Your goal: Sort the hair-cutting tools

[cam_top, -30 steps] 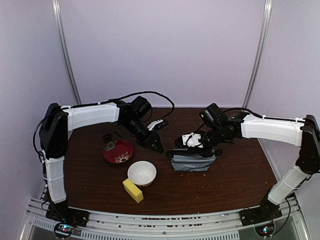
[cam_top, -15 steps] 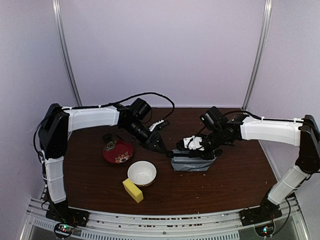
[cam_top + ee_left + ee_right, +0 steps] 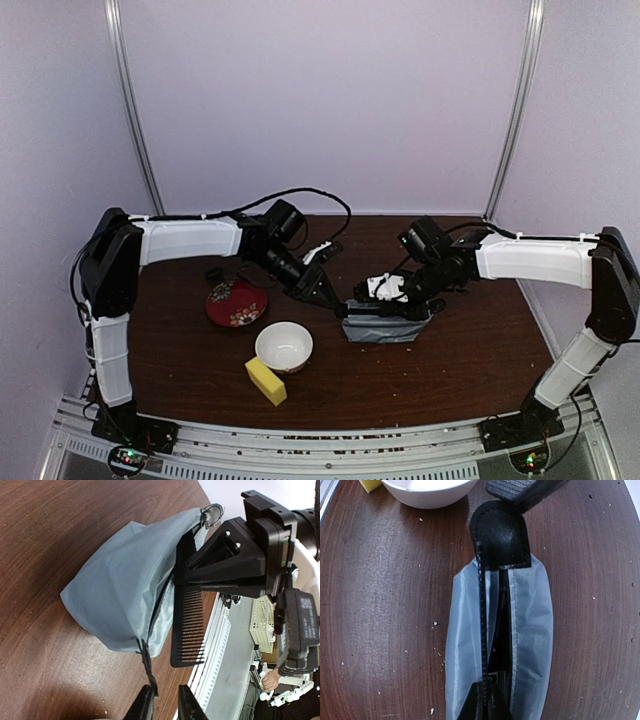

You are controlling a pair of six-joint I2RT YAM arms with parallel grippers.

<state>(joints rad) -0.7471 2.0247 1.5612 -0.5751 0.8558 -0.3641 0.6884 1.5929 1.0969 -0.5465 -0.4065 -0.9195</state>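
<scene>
The right claw, at the bottom edge of its wrist view, is closed on the comb, held at the open zip mouth of the grey pouch. The left claw, narrow, is at the pouch's black end tab. In the top view a yellow sponge, white bowl and red plate lie left of the pouch on the dark wooden table, with pale walls behind.

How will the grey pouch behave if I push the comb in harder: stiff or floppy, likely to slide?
Probably floppy: the grey pouch is thin creased fabric, sagging around its opening. Likely light, so the comb in the right gripper may shove it along the table unless its end is held.
</scene>
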